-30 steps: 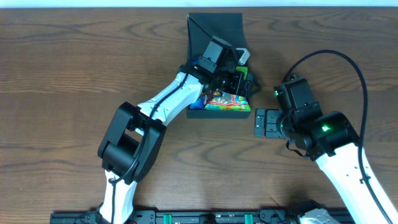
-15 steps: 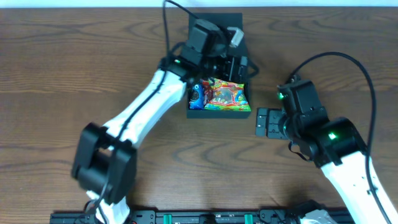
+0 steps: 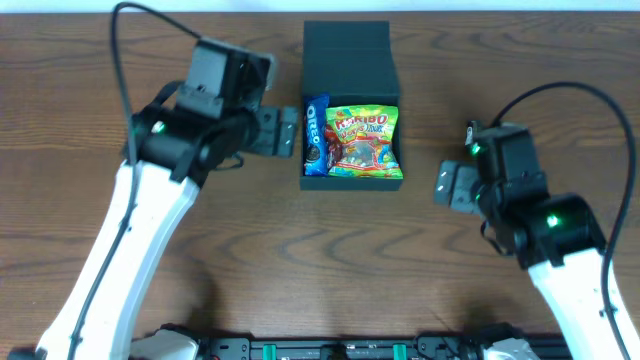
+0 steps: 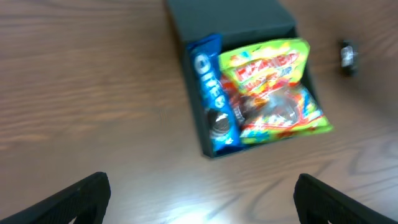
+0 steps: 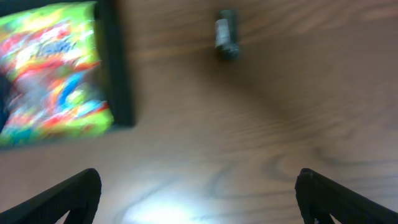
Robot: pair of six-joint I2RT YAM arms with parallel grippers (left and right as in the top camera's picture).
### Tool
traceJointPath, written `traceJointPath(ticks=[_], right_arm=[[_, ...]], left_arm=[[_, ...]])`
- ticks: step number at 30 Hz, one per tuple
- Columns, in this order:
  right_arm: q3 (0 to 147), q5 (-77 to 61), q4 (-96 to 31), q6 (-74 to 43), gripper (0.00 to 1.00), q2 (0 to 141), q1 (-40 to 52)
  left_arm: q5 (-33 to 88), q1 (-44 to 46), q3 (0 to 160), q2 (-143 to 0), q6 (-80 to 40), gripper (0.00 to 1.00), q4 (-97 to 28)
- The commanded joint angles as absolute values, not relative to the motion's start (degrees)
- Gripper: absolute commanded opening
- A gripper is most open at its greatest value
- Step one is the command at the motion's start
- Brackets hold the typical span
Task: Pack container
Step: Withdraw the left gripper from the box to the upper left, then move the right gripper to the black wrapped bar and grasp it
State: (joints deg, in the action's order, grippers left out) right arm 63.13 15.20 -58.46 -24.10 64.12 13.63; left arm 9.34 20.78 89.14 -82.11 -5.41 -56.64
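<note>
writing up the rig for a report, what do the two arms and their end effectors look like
The left arm and right arm have white link shells with black joint housings. Each carries a small green light and a looping black cable. The left end effector and right end effector are black, each with two blocky fingers.
</note>
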Motion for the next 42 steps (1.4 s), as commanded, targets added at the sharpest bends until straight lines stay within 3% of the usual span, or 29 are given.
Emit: traceJointPath(ticks=[1,11,21,42], right_arm=[[63.09,17.98,-56.53,-25.65,0.99,68.79,7.16],[64.55,5.87,-44.91,-21.52,0.99,90.65,-8.62],[80.16,-1.96,-47.48,-12.53,0.99,108.73,-8.27],[87.29,-1.56,-47.68,-10.61,0.95,120.01,-7.84]], left_arm=[[4.27,20.80,89.84,-80.49,-3.14,0.95,-59.31],[4.49,20.80,89.84,-80.55,-3.18,0.95,-64.47],[4.56,20.82,89.84,-80.55,-3.42,0.95,-64.49],[4.51,20.82,89.84,-80.55,-2.55,0.95,-64.62]])
